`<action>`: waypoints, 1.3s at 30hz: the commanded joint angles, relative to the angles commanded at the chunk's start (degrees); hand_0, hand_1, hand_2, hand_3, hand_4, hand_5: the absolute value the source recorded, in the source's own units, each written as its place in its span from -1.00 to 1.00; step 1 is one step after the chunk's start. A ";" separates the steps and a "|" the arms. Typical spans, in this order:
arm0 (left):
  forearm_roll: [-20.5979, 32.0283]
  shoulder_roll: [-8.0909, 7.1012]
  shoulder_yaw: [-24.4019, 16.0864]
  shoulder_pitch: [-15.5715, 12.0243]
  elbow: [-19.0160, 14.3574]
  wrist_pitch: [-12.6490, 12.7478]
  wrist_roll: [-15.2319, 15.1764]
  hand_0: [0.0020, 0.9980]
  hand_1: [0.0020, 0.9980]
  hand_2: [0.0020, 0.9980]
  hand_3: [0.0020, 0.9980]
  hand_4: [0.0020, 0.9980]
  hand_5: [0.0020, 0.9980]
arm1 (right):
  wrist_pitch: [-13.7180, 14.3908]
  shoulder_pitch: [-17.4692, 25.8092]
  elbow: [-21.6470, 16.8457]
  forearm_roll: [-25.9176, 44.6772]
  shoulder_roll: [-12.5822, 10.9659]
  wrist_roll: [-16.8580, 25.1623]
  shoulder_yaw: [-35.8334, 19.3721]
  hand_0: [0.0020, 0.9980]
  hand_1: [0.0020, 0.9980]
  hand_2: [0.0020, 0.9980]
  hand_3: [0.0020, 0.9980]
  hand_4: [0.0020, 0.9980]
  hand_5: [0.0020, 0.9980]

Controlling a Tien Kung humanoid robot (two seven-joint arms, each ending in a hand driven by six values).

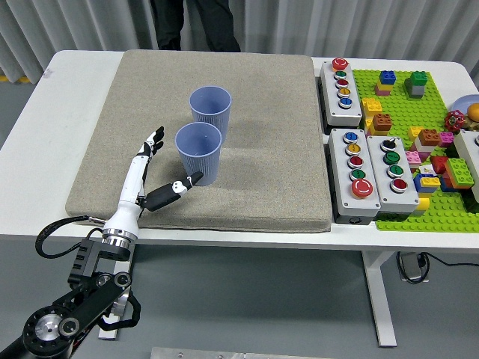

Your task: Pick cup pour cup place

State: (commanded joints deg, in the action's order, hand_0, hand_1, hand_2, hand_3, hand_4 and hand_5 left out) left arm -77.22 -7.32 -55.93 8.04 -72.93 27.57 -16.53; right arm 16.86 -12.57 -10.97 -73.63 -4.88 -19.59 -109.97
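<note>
A white tabletop fills the frame, with a large grey mat over its middle. At right lies a green brick baseplate beside three button boxes. Two blue cups stand upright mid-frame: the far cup just behind the near cup. At lower left, the left robot hand has its fingers spread apart, empty, thumb tip at the near cup's base.
</note>
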 joint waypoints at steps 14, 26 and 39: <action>-1.58 1.23 1.58 1.96 2.56 -0.33 0.60 0.94 0.93 1.00 1.00 0.91 -0.21 | 0.01 -0.02 0.06 0.12 0.00 0.11 0.31 0.35 0.24 0.15 0.12 -1.00 -0.62; -3.89 1.94 1.72 3.27 4.73 -0.89 1.19 0.94 0.93 1.00 1.00 0.91 -0.16 | 0.32 0.12 0.05 0.51 0.05 -0.04 0.72 0.35 0.24 0.15 0.12 -1.00 -0.62; -4.67 2.20 1.95 5.23 5.83 -1.23 1.74 0.93 0.93 1.00 1.00 0.90 -0.15 | 0.21 -0.11 0.08 0.47 0.00 0.07 0.58 0.35 0.24 0.15 0.13 -1.00 -0.62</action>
State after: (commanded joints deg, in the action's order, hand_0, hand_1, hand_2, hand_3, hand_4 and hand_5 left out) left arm -81.89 -5.11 -53.98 13.26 -67.10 26.34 -14.78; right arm 17.07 -12.67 -10.89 -73.17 -4.88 -19.52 -109.40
